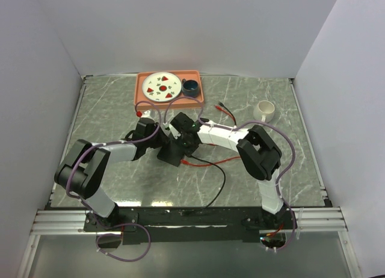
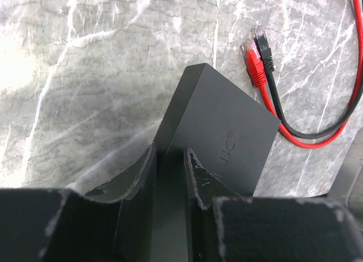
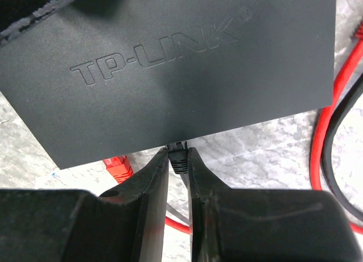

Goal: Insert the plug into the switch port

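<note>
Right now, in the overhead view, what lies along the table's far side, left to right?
Round white patterned plate → small dark-blue mug → loose red and black cable ends → white ceramic mug.

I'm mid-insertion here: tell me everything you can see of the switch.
The switch is a thin, flat, matte-black rectangular box, plastic by its look, with TP-LINK embossed on its plain top. It is mid-table between the arms. The left gripper clamps one edge; the black plug, pinched in the right gripper, meets a long edge. Ports are not visible.
</note>
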Action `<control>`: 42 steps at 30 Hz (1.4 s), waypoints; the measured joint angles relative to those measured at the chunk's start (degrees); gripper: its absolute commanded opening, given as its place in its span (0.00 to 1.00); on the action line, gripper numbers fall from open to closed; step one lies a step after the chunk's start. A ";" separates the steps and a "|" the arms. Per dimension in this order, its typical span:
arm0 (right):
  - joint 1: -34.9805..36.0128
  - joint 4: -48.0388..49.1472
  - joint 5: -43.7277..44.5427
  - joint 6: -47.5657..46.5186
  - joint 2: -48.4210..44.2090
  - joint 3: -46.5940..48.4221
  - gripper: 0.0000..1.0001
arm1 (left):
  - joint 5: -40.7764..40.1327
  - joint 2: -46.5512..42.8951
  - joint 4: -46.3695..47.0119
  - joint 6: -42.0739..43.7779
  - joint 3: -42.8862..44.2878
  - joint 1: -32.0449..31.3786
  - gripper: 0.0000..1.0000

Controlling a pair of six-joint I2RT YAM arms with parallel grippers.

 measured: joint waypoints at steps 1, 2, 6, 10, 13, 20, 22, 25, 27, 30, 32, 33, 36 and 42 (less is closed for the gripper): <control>-0.13 -0.11 -0.46 -0.33 0.09 0.13 0.00 | -0.02 0.09 -0.15 0.33 0.17 0.00 0.01; -0.24 -0.09 -1.01 -0.63 0.09 0.13 0.00 | -0.02 0.22 -0.46 0.68 0.46 0.00 0.01; -0.42 0.55 -2.64 -2.97 0.09 0.13 0.00 | -0.13 0.85 -1.90 2.43 2.03 0.00 0.01; -0.42 2.91 -4.13 -5.86 0.09 -0.50 0.00 | -0.87 2.29 -3.63 5.31 4.63 0.00 0.01; -0.42 6.34 -5.01 -6.97 -0.39 -2.08 0.00 | -1.68 3.72 -3.98 7.43 6.47 0.00 0.01; -0.22 15.06 -3.72 -5.57 -3.56 -8.83 0.00 | -1.68 4.13 -2.47 8.35 6.23 0.00 0.01; -0.02 16.96 -2.91 -4.72 -4.26 -10.29 0.00 | -1.68 4.11 -1.29 8.28 5.57 0.00 0.01; 0.13 19.23 -1.92 -3.58 -5.09 -11.98 0.00 | -1.75 4.11 0.39 8.13 4.76 -0.04 0.01; 0.20 20.00 -1.64 -3.23 -5.27 -12.46 0.00 | -2.01 4.13 1.22 8.04 4.44 -0.11 0.01; 0.20 20.11 -1.42 -2.97 -5.33 -12.55 0.00 | -2.38 4.20 1.62 7.93 4.37 -0.42 0.01; 0.20 20.13 -1.31 -2.84 -5.31 -12.55 0.00 | -3.06 4.28 1.81 7.93 4.42 -0.76 0.01; 0.20 20.13 -1.22 -2.82 -5.31 -12.55 0.00 | -3.52 4.39 2.10 7.93 4.42 -1.01 0.01; 0.20 20.09 -0.76 -2.58 -5.31 -12.55 0.00 | -5.16 4.85 3.15 7.80 4.44 -1.92 0.01; -0.11 19.52 -0.42 -1.81 -5.31 -12.35 0.00 | -7.17 5.75 5.95 7.17 4.11 -3.10 0.01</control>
